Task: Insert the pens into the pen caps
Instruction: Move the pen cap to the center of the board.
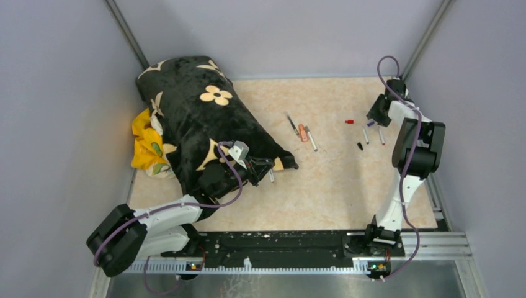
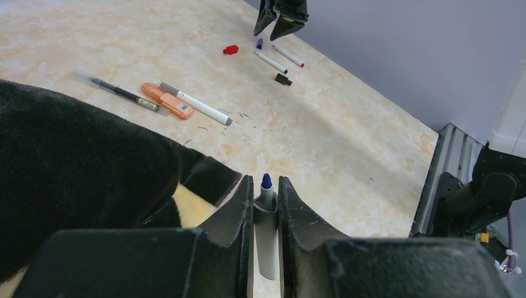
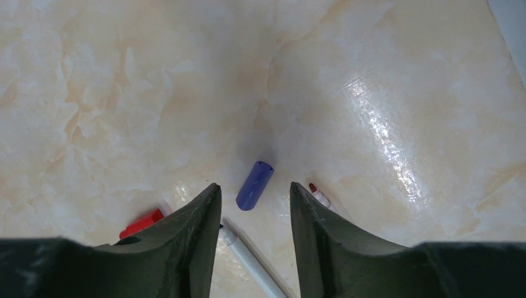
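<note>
The right gripper [image 2: 265, 36] hangs directly over the purple cap [image 3: 254, 185]. Its jaws are spread, with 1 finger on each side of the cap and neither touching it, and it holds nothing. The cap lies flat on the table [image 3: 124, 74], slanted across the gap rather than square to the fingers. If the jaws close from here, they likely meet its round side at an angle, and the smooth little tube may spin, roll or squirt out.

Crowding adds risk. A white marker [image 3: 248, 264] lies just beside the cap, partly under 1 finger, and a red-tipped marker [image 3: 319, 195] lies just beside it on the other side. A descending finger could land on a barrel, stop short or drag a pen along. A red cap [image 3: 142, 222] sits near enough to be nudged.

Well apart from the purple cap, the left gripper [image 2: 265, 181] pinches a blue-tipped marker [image 2: 267, 242], with only the tip and a short neck standing proud. With so little barrel exposed, the cap may bump the fingertips before seating. A tilted pickup of the cap would make the tip miss its mouth.
</note>
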`<move>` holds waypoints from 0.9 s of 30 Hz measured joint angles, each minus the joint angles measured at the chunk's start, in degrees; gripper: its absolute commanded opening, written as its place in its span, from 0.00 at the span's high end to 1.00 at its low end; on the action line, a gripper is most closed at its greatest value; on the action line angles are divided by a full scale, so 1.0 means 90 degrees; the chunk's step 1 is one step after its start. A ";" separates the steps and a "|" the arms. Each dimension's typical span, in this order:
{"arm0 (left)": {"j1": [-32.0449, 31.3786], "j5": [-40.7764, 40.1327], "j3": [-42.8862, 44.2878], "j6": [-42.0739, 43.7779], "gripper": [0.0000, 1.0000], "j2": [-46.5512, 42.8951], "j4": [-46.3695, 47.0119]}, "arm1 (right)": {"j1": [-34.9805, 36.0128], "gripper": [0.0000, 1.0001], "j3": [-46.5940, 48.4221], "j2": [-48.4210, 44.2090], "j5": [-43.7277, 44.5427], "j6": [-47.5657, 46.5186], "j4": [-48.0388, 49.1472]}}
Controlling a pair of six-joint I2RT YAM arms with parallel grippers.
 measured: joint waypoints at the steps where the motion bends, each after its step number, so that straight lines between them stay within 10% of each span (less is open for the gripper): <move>1: 0.0000 0.0000 0.0000 -0.0002 1.00 0.0000 -0.0007 | 0.0000 0.72 0.0012 0.0000 -0.0017 -0.0041 -0.0017; 27: 0.0000 -0.0068 0.0000 0.0002 1.00 -0.0447 -0.0282 | 0.0000 0.80 0.0335 0.0296 -0.0056 -0.0289 -0.0755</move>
